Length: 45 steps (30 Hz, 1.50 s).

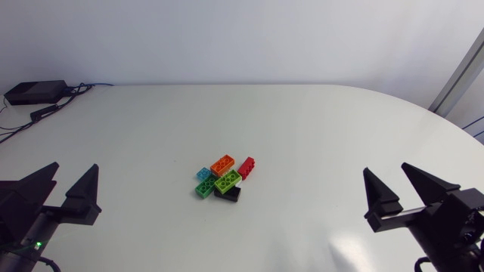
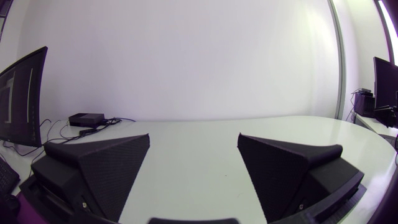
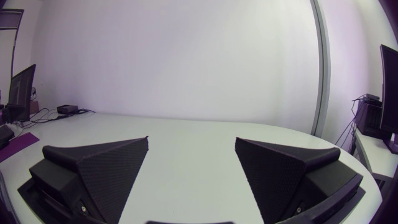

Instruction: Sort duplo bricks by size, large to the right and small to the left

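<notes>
The duplo bricks (image 1: 227,180) sat bunched in 1 tight heap at the middle of the tabletop (image 1: 318,121) — an orange brick (image 1: 223,164), a red brick (image 1: 246,168) and a small cyan brick (image 1: 203,174) among them. I judged them unsorted, since none lay out to either side. My left gripper (image 1: 75,168) and right gripper (image 1: 386,169) hung well apart from the heap, 1 on each flank, fingers spread and holding nothing — placed, I reckoned, to keep both sorting sides within reach.
</notes>
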{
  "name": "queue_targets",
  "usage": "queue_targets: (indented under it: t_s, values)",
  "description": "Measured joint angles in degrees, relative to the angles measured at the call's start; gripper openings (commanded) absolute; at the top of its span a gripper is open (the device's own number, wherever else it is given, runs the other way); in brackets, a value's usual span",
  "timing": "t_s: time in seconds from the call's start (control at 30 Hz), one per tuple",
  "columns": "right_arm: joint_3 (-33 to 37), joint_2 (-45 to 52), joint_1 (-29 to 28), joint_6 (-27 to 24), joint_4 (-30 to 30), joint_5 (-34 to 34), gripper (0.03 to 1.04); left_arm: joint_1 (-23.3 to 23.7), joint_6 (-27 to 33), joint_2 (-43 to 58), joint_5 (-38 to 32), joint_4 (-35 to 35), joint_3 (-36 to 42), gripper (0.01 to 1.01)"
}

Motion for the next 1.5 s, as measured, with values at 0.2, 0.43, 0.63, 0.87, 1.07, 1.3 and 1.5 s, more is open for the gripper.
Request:
queue_targets:
  t_s: [0.2, 0.43, 0.63, 0.87, 1.07, 1.3, 1.5]
  values:
    - [0.00, 0.00, 0.96, 0.00, -0.02, 0.02, 1.01, -2.25, 0.02, 0.00, 0.00, 0.00, 0.00, 0.984]
    - [0.00, 0.00, 0.94, -0.02, -0.04, 0.04, 1.01, -2.25, 0.96, 0.00, 0.00, 0.00, 0.00, 0.980]
    - [0.00, 0.00, 0.79, -0.04, -0.15, 0.02, 1.00, -2.80, 3.34, 0.00, -0.28, -0.17, 0.00, 0.956]
    - [5.46, 9.66, 0.85, 0.31, -5.18, 0.33, 1.00, -2.95, 4.55, 1.07, -0.28, -0.22, 1.16, 0.928]
    - [23.43, 31.78, 0.90, 3.72, -14.23, 0.20, 1.00, -2.95, 6.60, 26.97, -0.42, -10.69, 19.89, 0.979]
    - [43.54, 54.36, 7.15, 10.88, -25.97, -0.83, 0.99, -4.61, 11.43, 48.85, -0.46, -28.17, 46.45, 0.979]
    - [52.59, 71.54, 13.90, 17.44, -28.59, 0.24, 0.99, -9.64, 11.63, 56.00, -0.48, -33.27, 53.53, 0.980]
